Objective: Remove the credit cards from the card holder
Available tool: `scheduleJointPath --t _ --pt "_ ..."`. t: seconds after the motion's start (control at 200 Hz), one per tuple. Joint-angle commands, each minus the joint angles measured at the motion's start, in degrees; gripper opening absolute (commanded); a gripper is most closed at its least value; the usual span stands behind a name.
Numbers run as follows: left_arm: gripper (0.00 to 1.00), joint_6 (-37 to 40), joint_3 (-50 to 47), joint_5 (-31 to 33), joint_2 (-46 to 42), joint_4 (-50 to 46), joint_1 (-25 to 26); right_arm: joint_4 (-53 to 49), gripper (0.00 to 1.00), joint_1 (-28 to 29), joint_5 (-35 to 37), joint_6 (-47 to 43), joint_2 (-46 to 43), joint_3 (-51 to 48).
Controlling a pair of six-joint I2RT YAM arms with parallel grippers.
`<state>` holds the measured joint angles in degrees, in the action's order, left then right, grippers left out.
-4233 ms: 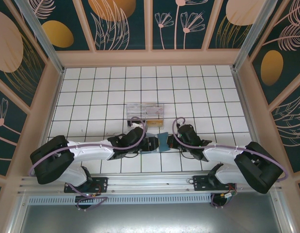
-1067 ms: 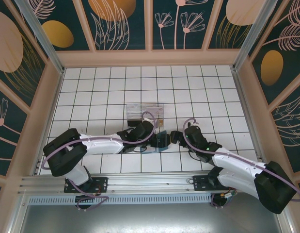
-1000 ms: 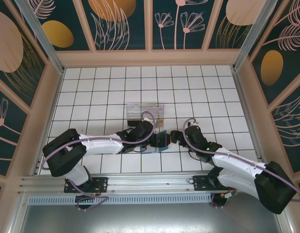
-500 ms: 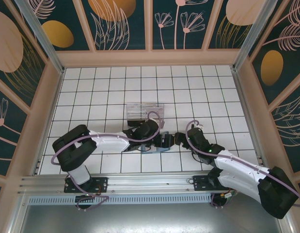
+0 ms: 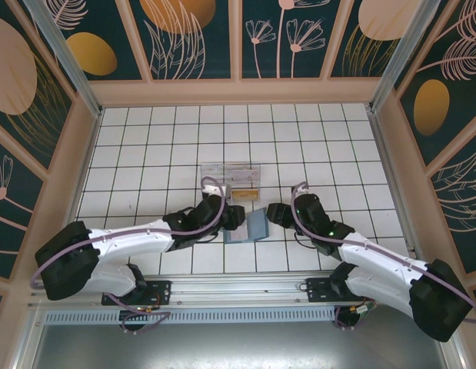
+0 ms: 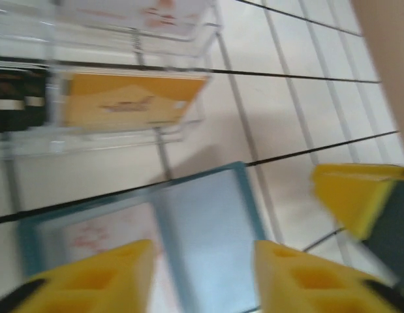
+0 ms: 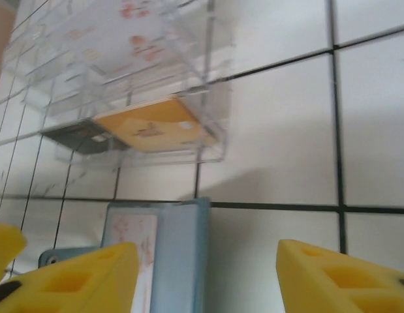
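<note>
We see both arms backed off from a moment ago. The card holder (image 5: 247,225) lies open on the tabletop (image 5: 314,146), lower centre of the top view, card (image 7: 128,236) in its pocket. Left claw (image 6: 202,251) and right claw (image 7: 207,248) are part-open and empty. We still need to pull it.

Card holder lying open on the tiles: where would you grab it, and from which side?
Probably the outer edge of the card holder, on its bare blue-grey half, with the right gripper coming from the right. It lies open, and the card sits in the other half, so it stays free.
</note>
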<state>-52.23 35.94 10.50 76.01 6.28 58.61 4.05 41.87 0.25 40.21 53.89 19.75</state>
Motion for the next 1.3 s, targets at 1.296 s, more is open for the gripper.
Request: scheduleJointPath --t 1.296 --pt "0.0 -2.0 -2.1 0.7 11.4 -3.8 0.0 9.4 0.18 5.1 -17.8 3.3 31.3 10.1"
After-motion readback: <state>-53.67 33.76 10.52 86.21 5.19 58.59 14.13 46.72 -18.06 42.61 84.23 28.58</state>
